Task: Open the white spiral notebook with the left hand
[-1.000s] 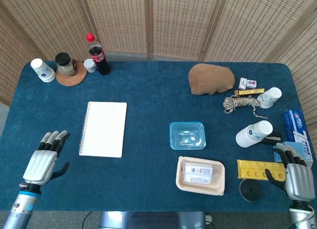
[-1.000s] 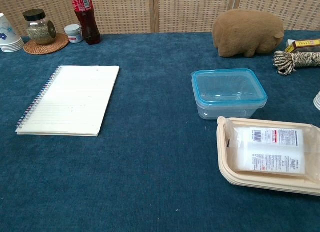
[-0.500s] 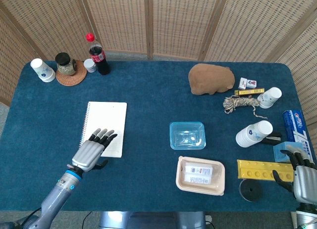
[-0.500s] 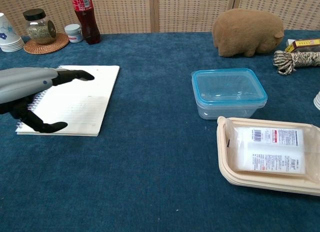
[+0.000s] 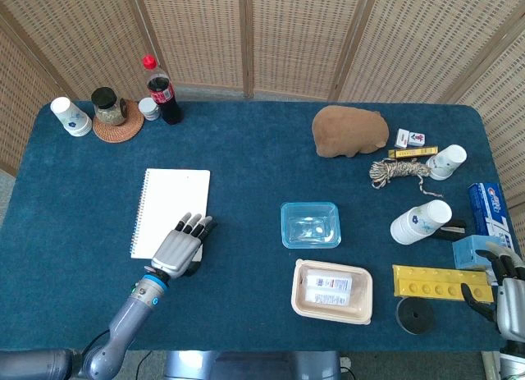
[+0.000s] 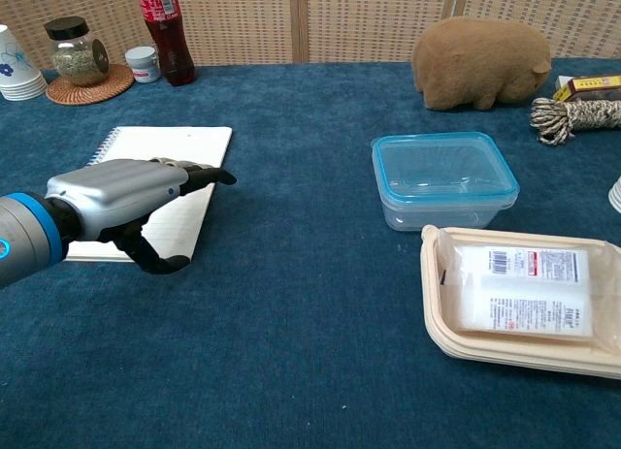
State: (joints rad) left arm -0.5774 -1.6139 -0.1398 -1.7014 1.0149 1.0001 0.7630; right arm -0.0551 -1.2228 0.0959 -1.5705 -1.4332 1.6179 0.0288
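The white spiral notebook (image 5: 171, 206) lies closed and flat on the blue table, spiral along its left side; in the chest view the notebook (image 6: 184, 144) is partly hidden. My left hand (image 5: 182, 245) hovers palm down over its near right corner, fingers spread, holding nothing; the chest view shows that left hand (image 6: 126, 202) with the thumb hanging at the notebook's near edge. Whether it touches the cover I cannot tell. My right hand (image 5: 509, 294) sits at the far right table edge, fingers apart, empty.
A clear box with a blue lid (image 5: 310, 225) and a beige tray (image 5: 331, 291) lie right of the notebook. A cola bottle (image 5: 163, 93), jar (image 5: 107, 106) and cup (image 5: 70, 116) stand at the back left. Brown plush (image 5: 349, 131), rope (image 5: 398, 173) and cups crowd the right.
My left hand has moved right and forward from the table's left edge onto the notebook's near right corner. My right hand has slid lower toward the frame's bottom right.
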